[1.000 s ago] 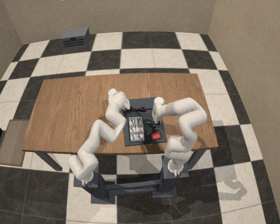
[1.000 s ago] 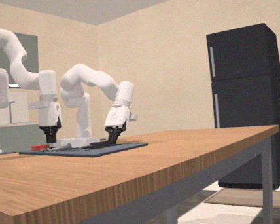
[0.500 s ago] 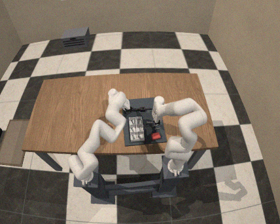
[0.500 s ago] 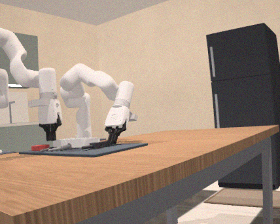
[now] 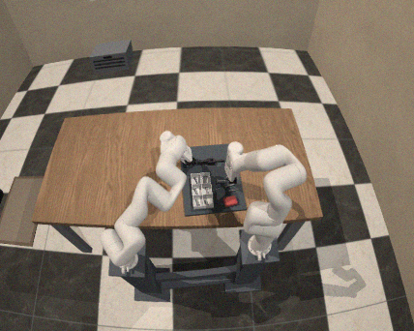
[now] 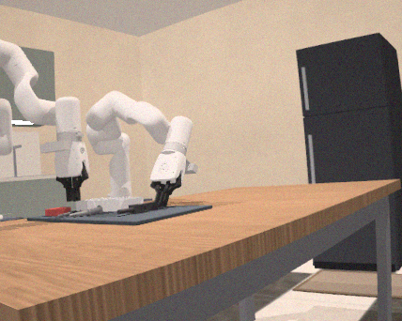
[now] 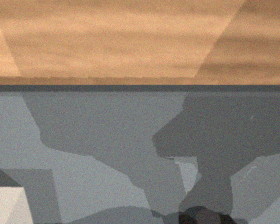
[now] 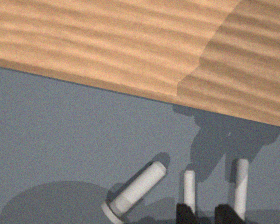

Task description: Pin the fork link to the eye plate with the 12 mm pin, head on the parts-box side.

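The dark fork link (image 5: 210,162) (image 6: 139,207) lies along the back of the mat; where it meets the eye plate is too small to tell. My left gripper (image 5: 190,162) (image 6: 161,204) (image 7: 205,218) is shut on its left end, low over the mat. My right gripper (image 6: 73,199) (image 8: 209,215) is slightly open, nothing seen between its fingers. It hangs just above the mat over the pins. A thick headed pin (image 8: 141,187) lies slanted in the right wrist view; a thin pin (image 8: 189,185) runs under one finger and another pin (image 8: 242,180) lies beside the other. Which is the 12 mm one, I cannot tell.
The white parts box (image 5: 202,207) (image 6: 110,204) (image 7: 7,207) stands between the grippers, in front of the link. A red block (image 5: 230,200) (image 6: 57,211) lies near the mat's front right corner. The dark mat (image 5: 206,150) (image 6: 142,220) (image 7: 116,115) (image 8: 51,125) lies on the wooden table.
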